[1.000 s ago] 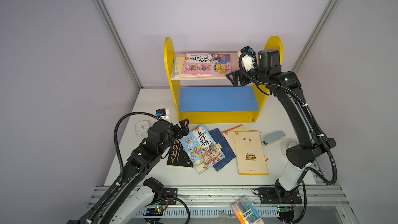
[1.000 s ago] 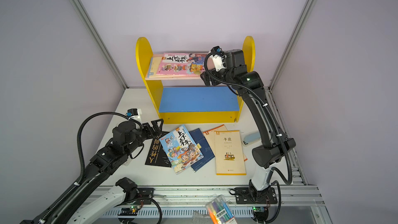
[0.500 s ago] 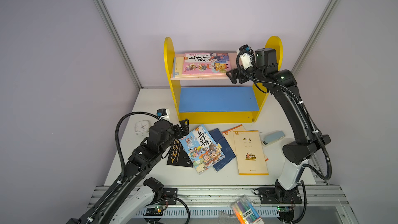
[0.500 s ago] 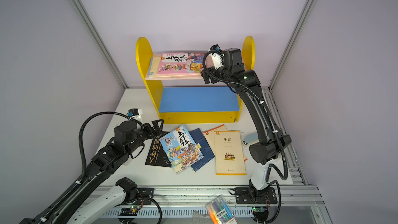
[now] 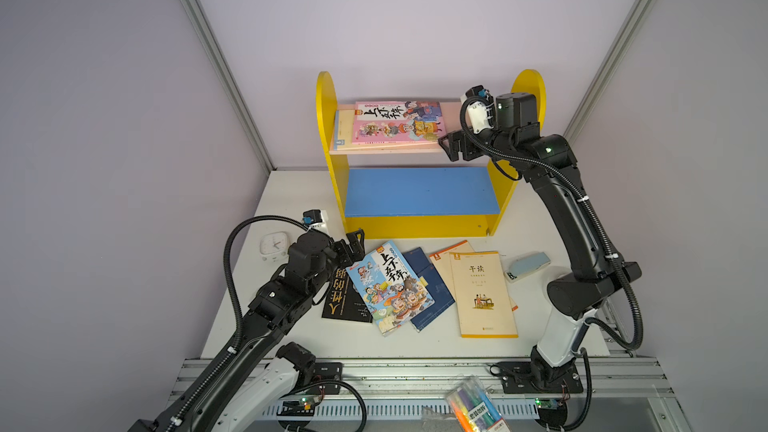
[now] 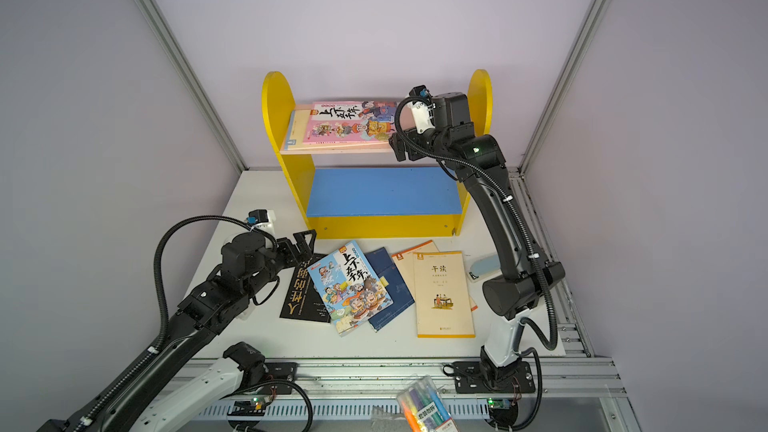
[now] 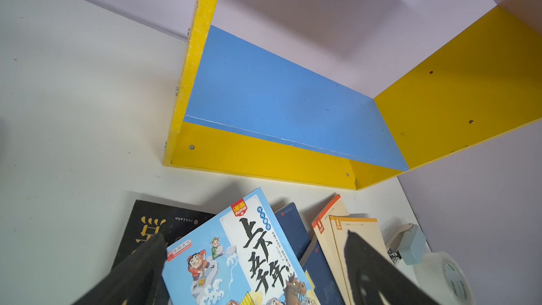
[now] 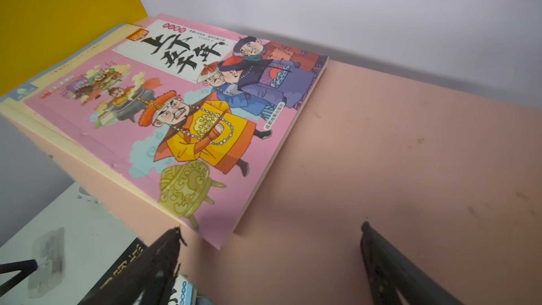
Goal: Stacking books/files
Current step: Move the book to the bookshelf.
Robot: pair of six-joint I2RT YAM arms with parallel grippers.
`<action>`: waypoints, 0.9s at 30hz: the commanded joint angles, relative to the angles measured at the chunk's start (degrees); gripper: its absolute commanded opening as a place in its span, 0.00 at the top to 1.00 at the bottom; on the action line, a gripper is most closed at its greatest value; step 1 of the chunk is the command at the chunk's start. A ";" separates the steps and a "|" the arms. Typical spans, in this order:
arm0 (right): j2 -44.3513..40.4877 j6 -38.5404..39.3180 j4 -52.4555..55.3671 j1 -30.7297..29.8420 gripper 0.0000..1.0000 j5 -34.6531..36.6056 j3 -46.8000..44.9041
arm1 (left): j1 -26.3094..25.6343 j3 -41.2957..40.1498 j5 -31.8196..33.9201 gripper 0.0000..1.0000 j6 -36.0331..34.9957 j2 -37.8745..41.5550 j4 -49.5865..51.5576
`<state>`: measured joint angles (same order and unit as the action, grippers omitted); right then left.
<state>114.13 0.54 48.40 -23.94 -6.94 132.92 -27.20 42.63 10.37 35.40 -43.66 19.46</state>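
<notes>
Right gripper (image 5: 451, 146) shifts slightly near the shelved pink book (image 5: 399, 122); jaws wide, empty. Left gripper (image 5: 353, 245): wide, empty.

Bookshelf (image 5: 415, 228) with yellow side panels (image 5: 326, 118), pale-pink upper board (image 5: 386, 150) and blue lower board (image 5: 419, 191); pink cartoon book (image 5: 399, 122); sky-blue cartoon book (image 5: 390, 284); black book (image 5: 343, 297) with gold lettering; navy book (image 5: 436, 292); cream book (image 5: 484, 292) edged yellow; pale-blue stapler (image 5: 528, 265); white clock (image 5: 273, 246); white table (image 5: 528, 222).
</notes>
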 commanded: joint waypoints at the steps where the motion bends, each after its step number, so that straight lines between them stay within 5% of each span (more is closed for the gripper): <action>1: -0.27 -4.99 -3.10 -0.06 0.02 -0.98 0.04 | 0.13 -0.01 -0.66 0.03 0.06 -0.20 -1.84; 6: 4.83 -7.18 -1.03 -0.05 0.00 -1.67 7.41 | 0.13 -0.18 -0.84 0.03 0.08 -0.11 -1.67; 10: 8.99 -7.34 1.93 -0.12 0.15 -1.84 13.16 | 0.24 -0.36 -0.67 0.03 0.20 0.28 -1.13; 17: 10.58 -6.72 1.96 -0.55 0.28 -4.42 13.61 | 0.63 -0.66 -0.57 0.03 0.29 0.93 -0.66; 27: 12.01 -3.46 3.25 -2.07 0.33 -6.82 13.53 | 1.10 -1.25 -0.67 0.03 0.53 1.12 -0.70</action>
<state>125.32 -3.57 48.99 -25.67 -12.56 146.45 -26.26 41.56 10.20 35.64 -42.65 19.59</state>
